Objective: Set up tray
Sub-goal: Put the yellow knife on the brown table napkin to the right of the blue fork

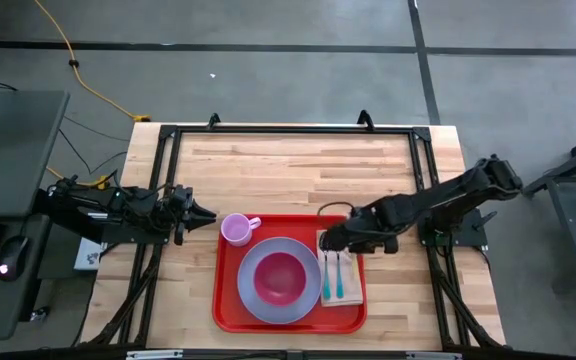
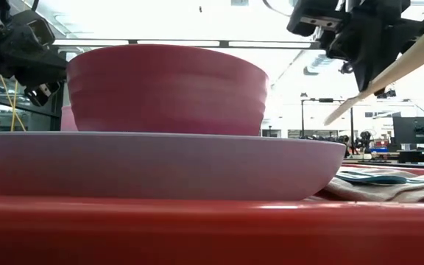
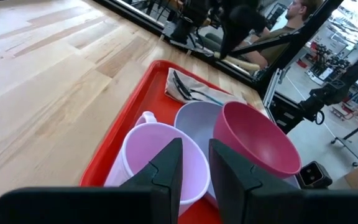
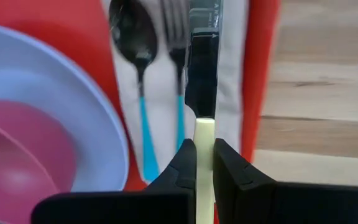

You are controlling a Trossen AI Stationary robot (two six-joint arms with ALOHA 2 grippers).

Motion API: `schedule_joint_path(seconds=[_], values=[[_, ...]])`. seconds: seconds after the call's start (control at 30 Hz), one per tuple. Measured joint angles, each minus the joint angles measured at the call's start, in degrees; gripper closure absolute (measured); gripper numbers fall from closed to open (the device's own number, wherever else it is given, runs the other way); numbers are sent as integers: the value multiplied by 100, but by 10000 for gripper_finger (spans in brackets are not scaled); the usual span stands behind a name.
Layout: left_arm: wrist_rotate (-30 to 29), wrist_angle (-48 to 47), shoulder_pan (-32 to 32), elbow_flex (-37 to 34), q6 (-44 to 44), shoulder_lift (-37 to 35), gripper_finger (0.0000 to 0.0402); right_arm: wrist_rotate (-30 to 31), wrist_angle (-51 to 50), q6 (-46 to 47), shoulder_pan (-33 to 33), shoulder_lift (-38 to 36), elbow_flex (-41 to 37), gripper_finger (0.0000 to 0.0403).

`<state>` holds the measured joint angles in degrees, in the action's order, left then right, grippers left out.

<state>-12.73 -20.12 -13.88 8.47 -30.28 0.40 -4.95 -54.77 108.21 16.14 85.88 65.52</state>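
Observation:
The red tray [image 1: 226, 312] lies at the table's near middle. It holds a lilac plate [image 1: 252, 296] with a pink bowl [image 1: 280, 278] on it, and a lilac cup [image 1: 236, 229] in its far left corner. A tan napkin [image 1: 354, 270] lies at its right end. A spoon [image 4: 132, 37] and a fork [image 4: 176, 25] with teal handles lie on the napkin [image 4: 232, 62]. My right gripper [image 1: 330, 240] hovers over the napkin's far end, shut on a knife [image 4: 202, 62]. My left gripper [image 1: 208, 214] waits just left of the cup, narrowly open [image 3: 195, 168]. My right gripper pinches the knife's cream handle [image 4: 205, 134] between its two fingers, which lie along the knife. The dark blade [image 4: 202, 56] points out ahead over the napkin, beside the fork. In the low view the knife [image 2: 411, 62] is tilted and lifted clear of the napkin [image 2: 389, 188].
Bare wooden table [image 1: 298, 165] stretches beyond the tray to the far edge. A black frame [image 1: 288, 128] runs round the table's edges. A person [image 3: 291, 18] sits beyond the table's right side.

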Motion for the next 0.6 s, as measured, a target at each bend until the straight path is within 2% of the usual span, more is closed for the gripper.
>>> schedule_joint_path(seconds=[0.3, 0.6], values=[[-2, 13, -1, 2, 0, 0, 291, -280, 630, 176, 256, 523, 0, 399], [0, 22, -1, 2, -1, 0, 291, -276, 737, 295, 424, 808, 0, 399]])
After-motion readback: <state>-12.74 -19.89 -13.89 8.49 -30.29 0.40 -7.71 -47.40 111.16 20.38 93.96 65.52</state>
